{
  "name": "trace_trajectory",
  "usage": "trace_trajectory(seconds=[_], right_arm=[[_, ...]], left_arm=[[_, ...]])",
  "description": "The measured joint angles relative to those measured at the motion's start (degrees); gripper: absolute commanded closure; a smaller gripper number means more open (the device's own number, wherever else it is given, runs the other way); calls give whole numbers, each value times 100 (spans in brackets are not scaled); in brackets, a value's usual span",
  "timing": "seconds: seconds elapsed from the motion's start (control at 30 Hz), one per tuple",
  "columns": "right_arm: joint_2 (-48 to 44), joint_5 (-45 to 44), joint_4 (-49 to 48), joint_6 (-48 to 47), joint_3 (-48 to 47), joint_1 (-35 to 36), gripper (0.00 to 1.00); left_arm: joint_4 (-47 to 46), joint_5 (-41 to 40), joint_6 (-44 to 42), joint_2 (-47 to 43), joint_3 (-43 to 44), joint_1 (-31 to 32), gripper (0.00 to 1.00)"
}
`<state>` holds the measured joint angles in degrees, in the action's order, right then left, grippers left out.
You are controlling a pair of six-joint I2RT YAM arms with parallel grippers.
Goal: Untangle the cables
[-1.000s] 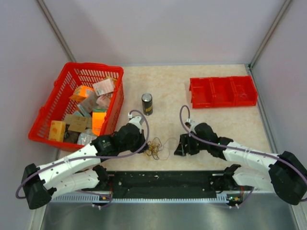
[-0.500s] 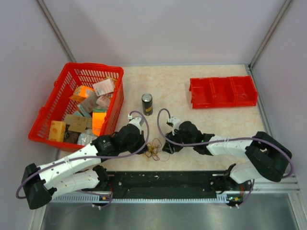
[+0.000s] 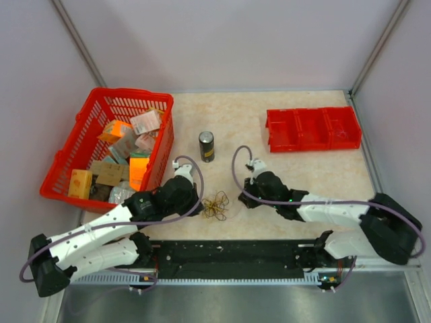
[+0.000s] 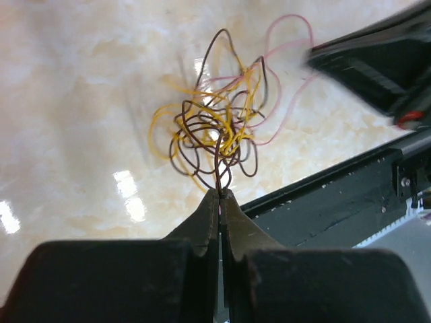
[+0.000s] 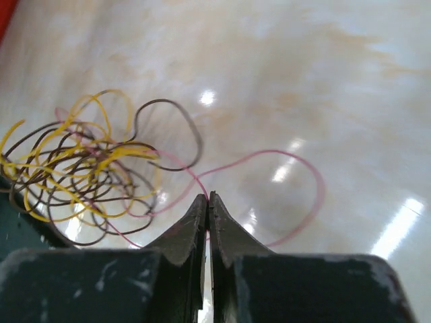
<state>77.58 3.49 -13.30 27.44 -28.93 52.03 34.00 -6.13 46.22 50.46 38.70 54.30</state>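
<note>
The cables [image 3: 215, 205] lie as a small tangle of thin yellow, dark brown and pink wires on the marble tabletop between my two arms. In the left wrist view the tangle [image 4: 215, 128] sits just ahead of my left gripper [image 4: 220, 192], which is shut on a dark brown strand at its near edge. My right gripper [image 5: 208, 195] is shut on the pink wire [image 5: 269, 154], which loops out to the right of the tangle [image 5: 81, 168]. From above, the left gripper [image 3: 199, 204] is on the tangle's left and the right gripper [image 3: 244, 199] on its right.
A red basket [image 3: 101, 101] full of small boxes stands at the left. A dark can [image 3: 207, 146] is upright behind the tangle. A red divided bin [image 3: 313, 128] sits at the back right. A black rail [image 3: 229, 256] runs along the near table edge.
The right arm swung left to the tangle, its gripper shut on the pink wire, then it drew back a little to the right. The left gripper stayed shut and shifted slightly left.
</note>
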Motion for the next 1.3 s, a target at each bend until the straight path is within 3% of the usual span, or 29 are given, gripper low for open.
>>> trace_trajectory(seconds=[0.23, 0.4, 0.6, 0.83, 1.1, 1.3], right_arm=[[-3195, -3132, 2208, 1399, 149, -129, 100], [-4330, -4428, 3709, 1493, -385, -378, 100], [-4809, -5923, 4968, 960, -1786, -636, 100], [-4900, -7471, 5364, -15, -3025, -654, 100], [-5200, -8295, 5517, -944, -3775, -658, 100], [-5274, -7897, 5445, -1132, -3888, -664, 100]], left_arm=[[498, -896, 516, -610, -2, 0, 100], [551, -1287, 710, -1106, -57, 0, 100], [734, -1582, 841, -1182, -68, 0, 100], [1069, -1939, 977, -1373, -68, 0, 100], [1300, -2188, 966, -1580, -92, 0, 100], [1255, -2144, 911, -1523, -208, 0, 100]])
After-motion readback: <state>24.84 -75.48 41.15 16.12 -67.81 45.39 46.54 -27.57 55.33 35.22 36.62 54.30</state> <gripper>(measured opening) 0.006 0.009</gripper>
